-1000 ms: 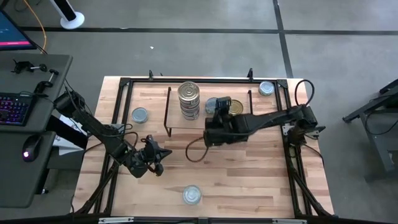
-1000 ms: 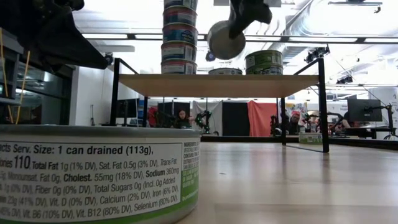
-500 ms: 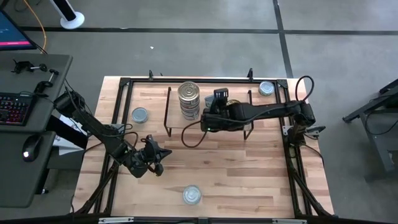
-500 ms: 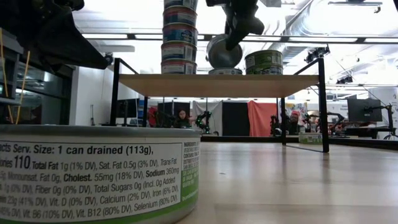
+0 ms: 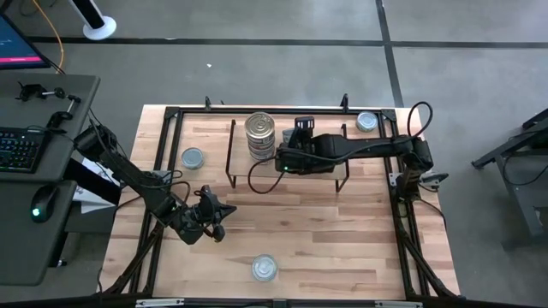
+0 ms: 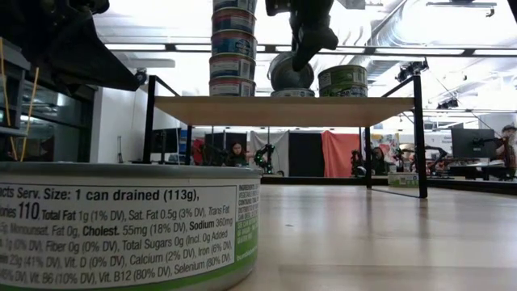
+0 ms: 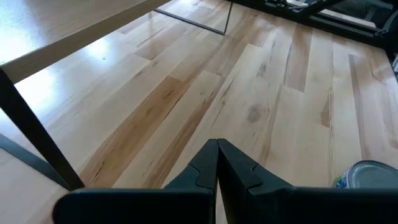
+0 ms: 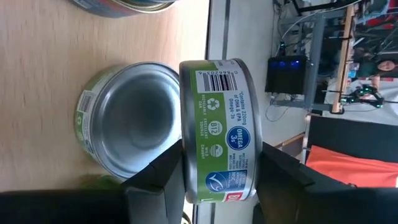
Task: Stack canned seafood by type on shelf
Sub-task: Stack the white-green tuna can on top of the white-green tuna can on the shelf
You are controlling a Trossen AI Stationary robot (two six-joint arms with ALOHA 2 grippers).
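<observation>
Our right jaws [image 8: 214, 180] pinch a green tin [image 8: 217, 127] by its flat ends, so the tin is tipped on its side. It hangs just over another tin [image 8: 124, 118] that sits on the shelf [image 6: 283, 111]. In the low view the held tin [image 6: 291, 73] is right above that tin, close to it, but we cannot tell if they touch.

We think the job now is to set this tin down flat on top of its match. It could go wrong. The tin is tilted, so if we let go now it may land on its rim and roll off the shelf. It could also bump the tin below and push it.

A tall stack [image 5: 260, 137] stands just beside our arm on the shelf. A careless swing could knock it over. A gold-sided tin [image 6: 342, 80] sits on the other side, so the gap we work in is tight. The shelf edge is near too.

Our left jaws [image 7: 217, 163] are pressed together and wait low over the counter [image 5: 325, 231], well apart from the shelf.

Loose tins still lie on the counter: one near the front [image 5: 265, 268], one at the left [image 5: 193, 157], one at the far right corner [image 5: 366, 121]. There is lots of open wood in the middle for moving.
</observation>
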